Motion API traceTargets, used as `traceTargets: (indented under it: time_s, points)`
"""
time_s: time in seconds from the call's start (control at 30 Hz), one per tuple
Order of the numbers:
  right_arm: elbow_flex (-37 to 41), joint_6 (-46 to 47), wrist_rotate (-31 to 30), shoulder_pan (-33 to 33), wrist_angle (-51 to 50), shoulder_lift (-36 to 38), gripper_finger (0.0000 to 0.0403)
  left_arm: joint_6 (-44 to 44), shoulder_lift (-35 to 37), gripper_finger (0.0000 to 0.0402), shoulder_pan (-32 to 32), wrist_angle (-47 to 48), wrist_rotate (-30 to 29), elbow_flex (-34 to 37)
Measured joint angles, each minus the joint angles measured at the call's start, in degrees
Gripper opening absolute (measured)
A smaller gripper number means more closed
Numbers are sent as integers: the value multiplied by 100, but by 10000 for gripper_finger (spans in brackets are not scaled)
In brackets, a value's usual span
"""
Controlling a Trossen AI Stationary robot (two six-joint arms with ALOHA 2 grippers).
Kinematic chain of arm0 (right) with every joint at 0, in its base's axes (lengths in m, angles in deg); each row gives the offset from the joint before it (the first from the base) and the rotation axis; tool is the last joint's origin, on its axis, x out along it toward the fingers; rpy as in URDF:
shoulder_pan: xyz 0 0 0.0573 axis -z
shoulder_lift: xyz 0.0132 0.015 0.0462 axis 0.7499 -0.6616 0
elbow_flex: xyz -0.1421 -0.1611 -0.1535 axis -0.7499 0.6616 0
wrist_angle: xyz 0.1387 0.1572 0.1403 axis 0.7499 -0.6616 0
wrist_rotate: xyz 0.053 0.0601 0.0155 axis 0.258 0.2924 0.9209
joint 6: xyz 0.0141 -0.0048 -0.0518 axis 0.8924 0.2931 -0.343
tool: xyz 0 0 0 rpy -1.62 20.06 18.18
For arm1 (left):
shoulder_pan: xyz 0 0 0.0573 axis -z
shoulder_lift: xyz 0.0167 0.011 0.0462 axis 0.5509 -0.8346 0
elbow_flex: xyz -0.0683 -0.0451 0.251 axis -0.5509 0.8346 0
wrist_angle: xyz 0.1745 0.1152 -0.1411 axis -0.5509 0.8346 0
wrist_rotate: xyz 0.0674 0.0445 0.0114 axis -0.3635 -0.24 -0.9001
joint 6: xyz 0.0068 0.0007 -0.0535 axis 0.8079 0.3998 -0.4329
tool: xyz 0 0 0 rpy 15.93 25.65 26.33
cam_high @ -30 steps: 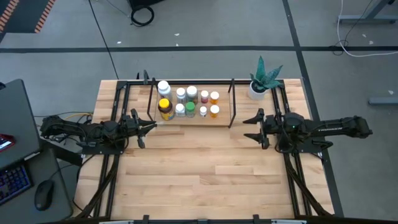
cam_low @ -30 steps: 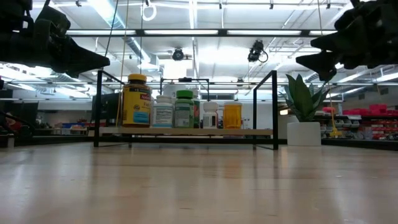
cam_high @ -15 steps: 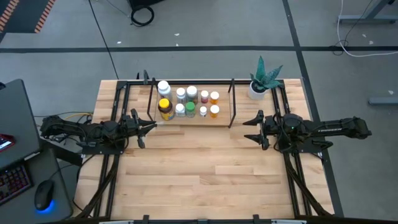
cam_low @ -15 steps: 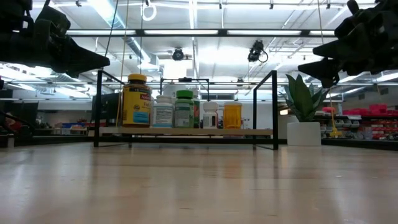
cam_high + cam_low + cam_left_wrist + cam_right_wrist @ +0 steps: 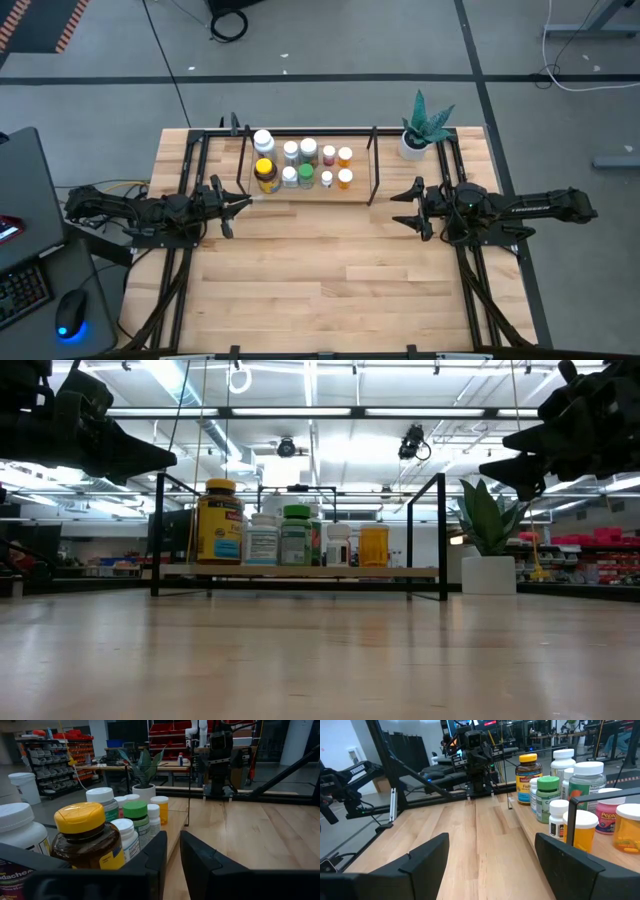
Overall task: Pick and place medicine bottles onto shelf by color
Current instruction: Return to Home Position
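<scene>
Several medicine bottles [image 5: 305, 165] stand upright on their bases in two rows on the shelf [image 5: 312, 193], a low wood board in a thin black frame at the table's far middle. At the left end stand an amber bottle with a yellow cap [image 5: 87, 837] and a big white-capped one [image 5: 263, 141]. A green-capped bottle [image 5: 295, 535] is in the middle and orange ones [image 5: 582, 832] are at the right. My left gripper [image 5: 247, 205] hovers slightly open just left of the shelf's near left corner. Right of the shelf, my right gripper [image 5: 399, 208] hovers open and holds nothing.
A white pot with a green plant [image 5: 420, 128] stands at the far right corner, behind my right gripper. Black frame rails [image 5: 185, 270] run along the table's left and right sides under the arms. The wooden tabletop [image 5: 330, 280] stretches from the shelf to the near edge.
</scene>
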Motion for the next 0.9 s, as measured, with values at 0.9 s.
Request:
traceTargets:
  time_s: [0.9]
  points:
    - [-2, 0, 0, 0, 0, -2, 303, 0, 0, 59, 1, 2, 0, 0]
